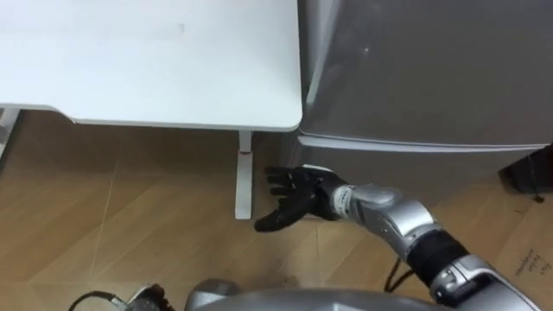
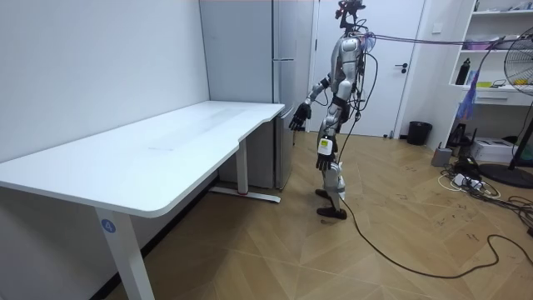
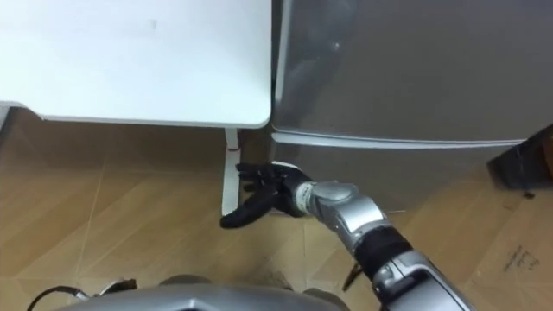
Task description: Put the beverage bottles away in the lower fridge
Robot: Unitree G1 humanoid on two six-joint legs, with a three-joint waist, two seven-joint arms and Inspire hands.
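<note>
The grey fridge (image 1: 423, 69) fills the upper right, and a seam splits its upper door from the lower door (image 1: 406, 173). Both doors look closed. My right hand (image 1: 292, 199) reaches in from the lower right, open with fingers spread, just off the lower door's left edge; I cannot tell whether it touches. In the room view I stand facing the fridge (image 2: 283, 83) with my right hand (image 2: 300, 113) stretched toward it. My left hand (image 2: 324, 145) hangs by my hip, too small to read.
The white table (image 1: 155, 60) stands right beside the fridge on my left, and its white leg (image 1: 244, 177) comes down close to my right hand. A dark object (image 1: 529, 173) sits on the wooden floor at the fridge's right. Behind me are a bin (image 2: 419, 132) and a fan (image 2: 520, 67).
</note>
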